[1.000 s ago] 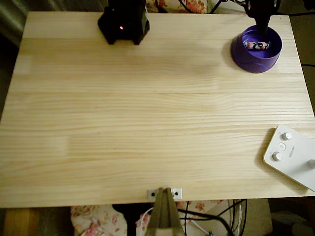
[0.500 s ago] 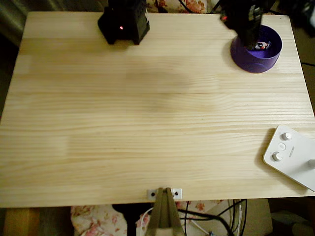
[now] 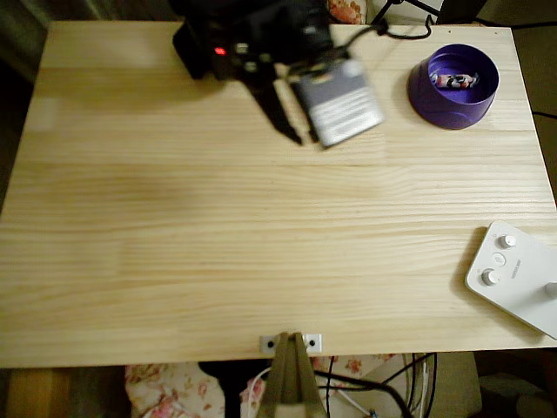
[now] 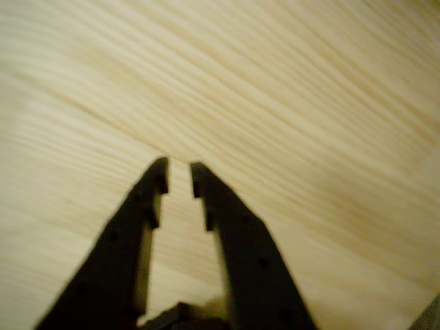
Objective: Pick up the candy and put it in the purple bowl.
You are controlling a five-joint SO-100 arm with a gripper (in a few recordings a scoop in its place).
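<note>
Gripper (image 3: 296, 131) off bowl (image 3: 435, 109) (candy (image 3: 454, 80) inside)

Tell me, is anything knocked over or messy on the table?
Nothing stands out. The candy lies inside the purple bowl, which sits upright on the table. The claw hangs over bare wood, holding nothing.

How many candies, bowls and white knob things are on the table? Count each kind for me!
Candy: 1, lying inside the bowl
Purple bowl: 1
White device with knobs: 1
Total: 3
</note>
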